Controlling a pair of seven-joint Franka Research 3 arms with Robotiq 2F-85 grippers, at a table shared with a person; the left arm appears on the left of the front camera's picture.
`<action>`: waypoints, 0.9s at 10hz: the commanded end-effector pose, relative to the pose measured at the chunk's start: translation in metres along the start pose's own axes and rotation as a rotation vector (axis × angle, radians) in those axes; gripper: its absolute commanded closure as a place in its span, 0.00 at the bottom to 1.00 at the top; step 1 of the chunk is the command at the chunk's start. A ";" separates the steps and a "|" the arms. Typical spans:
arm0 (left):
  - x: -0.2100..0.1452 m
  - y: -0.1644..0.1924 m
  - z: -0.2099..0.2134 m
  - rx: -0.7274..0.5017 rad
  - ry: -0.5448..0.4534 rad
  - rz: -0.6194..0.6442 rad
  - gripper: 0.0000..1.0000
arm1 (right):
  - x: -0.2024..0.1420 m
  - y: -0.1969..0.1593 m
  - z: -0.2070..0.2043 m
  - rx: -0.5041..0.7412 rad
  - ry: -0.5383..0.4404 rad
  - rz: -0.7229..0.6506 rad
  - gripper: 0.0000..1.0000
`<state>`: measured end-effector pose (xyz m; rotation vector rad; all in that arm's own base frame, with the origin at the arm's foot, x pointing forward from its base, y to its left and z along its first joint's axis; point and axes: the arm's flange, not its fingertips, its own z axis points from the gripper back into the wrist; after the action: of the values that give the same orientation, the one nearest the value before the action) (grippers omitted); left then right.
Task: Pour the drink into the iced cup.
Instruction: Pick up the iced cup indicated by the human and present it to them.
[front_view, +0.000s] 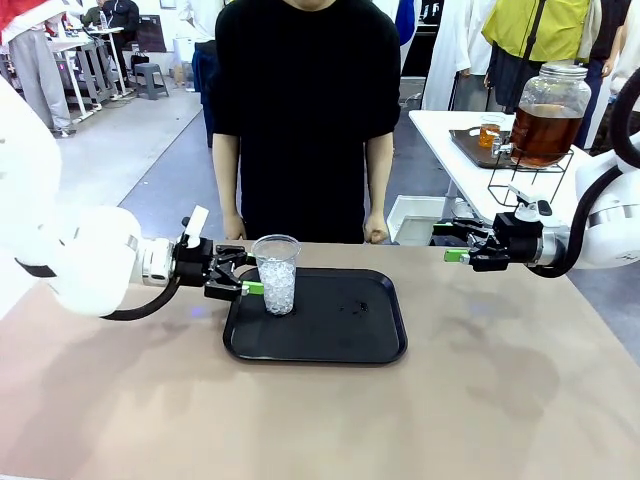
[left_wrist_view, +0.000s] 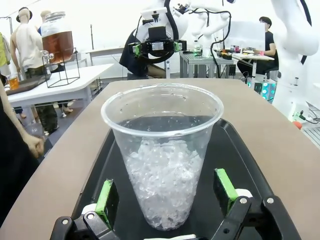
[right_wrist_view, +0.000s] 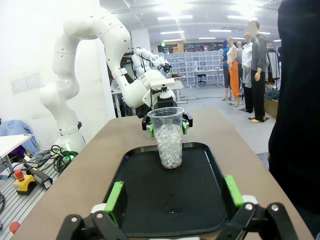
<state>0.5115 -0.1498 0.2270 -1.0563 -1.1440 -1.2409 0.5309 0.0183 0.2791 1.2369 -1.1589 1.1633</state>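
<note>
Upright iced cup (front_view: 276, 273) on tray (front_view: 340, 340)

Cup (front_view: 277, 273) stands at left end of tray (front_view: 385, 345); left gripper (front_view: 250, 275) flanks it, jaws wide. Tray right of cup open, passable. Right gripper (front_view: 450, 242) hangs well right of cup, jaws apart. Person's hand (front_view: 234, 228) behind cup, at table (front_view: 500, 380) edge.

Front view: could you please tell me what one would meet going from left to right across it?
left gripper → iced cup → right gripper → glass jar of brown drink
</note>
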 end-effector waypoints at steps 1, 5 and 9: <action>0.001 0.004 -0.007 -0.012 -0.011 0.009 0.00 | 0.003 0.000 0.000 0.002 -0.004 0.005 0.00; 0.006 0.007 -0.022 -0.026 -0.016 0.019 0.00 | 0.003 0.000 0.000 0.002 -0.004 0.005 0.00; 0.009 0.008 -0.035 -0.013 -0.016 0.053 0.00 | 0.003 0.000 0.000 0.002 -0.004 0.005 0.00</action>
<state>0.5167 -0.1780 0.2331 -1.1067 -1.1051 -1.2381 0.5309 0.0183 0.2792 1.2369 -1.1589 1.1633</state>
